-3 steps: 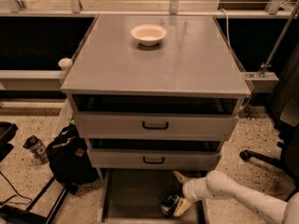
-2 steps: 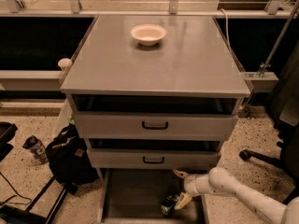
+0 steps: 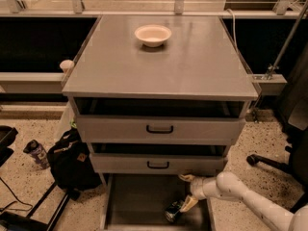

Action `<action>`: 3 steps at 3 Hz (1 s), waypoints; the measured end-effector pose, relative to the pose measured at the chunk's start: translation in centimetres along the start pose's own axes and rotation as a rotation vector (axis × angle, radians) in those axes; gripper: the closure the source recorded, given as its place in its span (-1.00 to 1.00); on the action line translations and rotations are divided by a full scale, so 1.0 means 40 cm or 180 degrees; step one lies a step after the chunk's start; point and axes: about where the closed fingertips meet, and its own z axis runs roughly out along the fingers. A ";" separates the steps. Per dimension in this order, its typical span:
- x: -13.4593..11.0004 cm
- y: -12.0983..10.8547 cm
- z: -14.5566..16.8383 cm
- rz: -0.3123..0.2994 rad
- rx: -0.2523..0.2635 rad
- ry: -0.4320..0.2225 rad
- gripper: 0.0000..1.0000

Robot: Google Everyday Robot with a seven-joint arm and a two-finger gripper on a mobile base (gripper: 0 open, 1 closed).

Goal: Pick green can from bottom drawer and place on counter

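Observation:
The green can (image 3: 173, 211) lies on its side on the floor of the open bottom drawer (image 3: 137, 201), near its front right corner. My gripper (image 3: 187, 191) reaches in from the right on a white arm, just under the middle drawer front. It is open, with one fingertip (image 3: 185, 178) up by that front and the other fingertip (image 3: 189, 204) down beside the can's right end. The can is not between the fingers. The counter (image 3: 163, 71) is the grey cabinet top above.
A white bowl (image 3: 153, 35) stands at the back of the counter. The two upper drawers (image 3: 160, 128) stand slightly pulled out. A black bag (image 3: 72, 160) and a bottle (image 3: 36, 153) are on the floor at left, and a chair base (image 3: 269, 162) at right.
My gripper has drawn slightly left over the drawer. The green can has stayed in nearly the same place.

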 end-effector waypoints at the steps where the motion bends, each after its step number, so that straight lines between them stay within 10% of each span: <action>1: 0.099 0.039 0.076 0.0112 0.0111 0.0077 -1.00; 3: 0.110 0.080 0.108 0.0165 0.0023 0.0032 -1.00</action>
